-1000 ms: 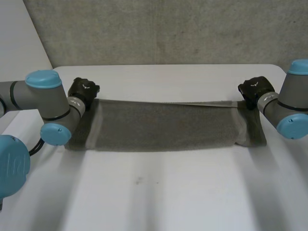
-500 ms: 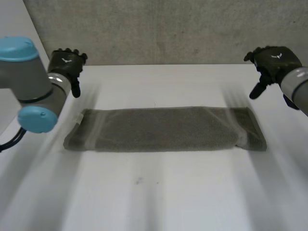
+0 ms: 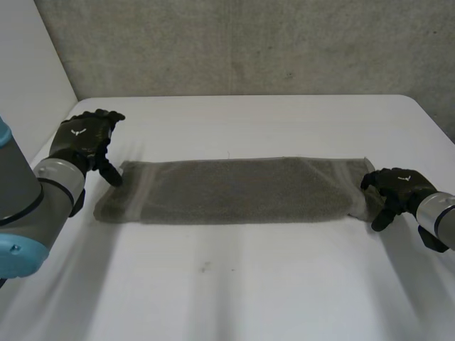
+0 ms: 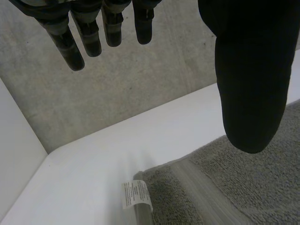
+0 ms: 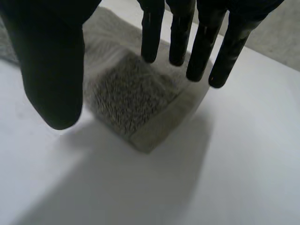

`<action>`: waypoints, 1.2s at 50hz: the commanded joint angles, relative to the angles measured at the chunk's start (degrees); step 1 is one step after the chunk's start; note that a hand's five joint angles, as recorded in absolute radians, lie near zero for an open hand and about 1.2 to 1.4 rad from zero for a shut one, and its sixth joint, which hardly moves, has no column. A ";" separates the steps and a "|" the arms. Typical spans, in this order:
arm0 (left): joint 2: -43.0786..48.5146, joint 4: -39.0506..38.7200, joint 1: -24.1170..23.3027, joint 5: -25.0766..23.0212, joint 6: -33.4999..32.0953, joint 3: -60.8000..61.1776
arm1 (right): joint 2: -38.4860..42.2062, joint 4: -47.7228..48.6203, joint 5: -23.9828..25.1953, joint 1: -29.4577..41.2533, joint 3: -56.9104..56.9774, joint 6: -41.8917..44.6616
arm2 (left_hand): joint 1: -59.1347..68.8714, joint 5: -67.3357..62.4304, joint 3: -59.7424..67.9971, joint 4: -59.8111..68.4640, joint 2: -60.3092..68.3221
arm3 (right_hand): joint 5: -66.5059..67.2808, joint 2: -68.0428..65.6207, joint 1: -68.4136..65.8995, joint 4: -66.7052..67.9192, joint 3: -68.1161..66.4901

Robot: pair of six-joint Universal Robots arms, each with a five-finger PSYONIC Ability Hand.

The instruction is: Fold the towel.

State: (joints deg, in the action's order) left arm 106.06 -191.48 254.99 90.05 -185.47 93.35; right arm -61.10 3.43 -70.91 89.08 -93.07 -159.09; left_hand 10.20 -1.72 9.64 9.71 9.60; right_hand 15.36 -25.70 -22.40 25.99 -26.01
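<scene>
Hands stand at opposite short ends. Left hand [image 3: 84, 138], spread and empty, hovers just beside the left end. Right hand [image 3: 398, 188], fingers straight (nothing held), hangs over a right-end corner. Towel [image 3: 238, 190] lies flat on the table [image 3: 234, 284], its long axis running hand to hand, nearer the right one.

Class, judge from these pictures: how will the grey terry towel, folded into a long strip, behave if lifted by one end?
Lifted, the grey terry towel would probably sag limply: it lies in soft flat layers on the white table. Its looped pile, under the right hand, likely grips rather than slips. Pushed, it may bunch.
</scene>
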 commanded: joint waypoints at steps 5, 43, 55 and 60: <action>0.46 -0.65 -0.02 0.13 0.03 0.60 | 4.85 6.84 -0.45 -0.48 1.75 2.37 | -0.15 1.67 0.41 0.34 0.45 | 34.61 -34.27 -37.56 33.98 -33.96; -1.12 -1.17 0.42 0.22 0.03 2.10 | 3.51 22.58 -3.91 32.88 12.47 38.93 | -0.20 1.72 0.36 0.29 0.40 | 54.64 -54.30 -57.60 54.01 -53.99; -1.12 -1.26 0.34 0.22 0.03 2.36 | 16.63 22.40 4.91 48.39 16.69 40.52 | -0.20 1.72 0.36 0.29 0.40 | 54.64 -54.30 -57.60 54.01 -53.99; -0.77 -1.44 0.42 0.22 0.03 2.19 | 18.74 20.48 4.73 49.18 16.87 40.44 | -0.20 1.72 0.36 0.29 0.40 | 42.04 -41.70 -45.00 41.41 -41.39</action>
State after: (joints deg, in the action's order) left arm 104.97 -192.79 255.39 90.27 -185.45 95.72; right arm -44.84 25.80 -65.71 137.14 -76.72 -118.36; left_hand 10.19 -1.72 9.49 9.63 9.47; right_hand 56.00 -67.40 -54.93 68.55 -68.41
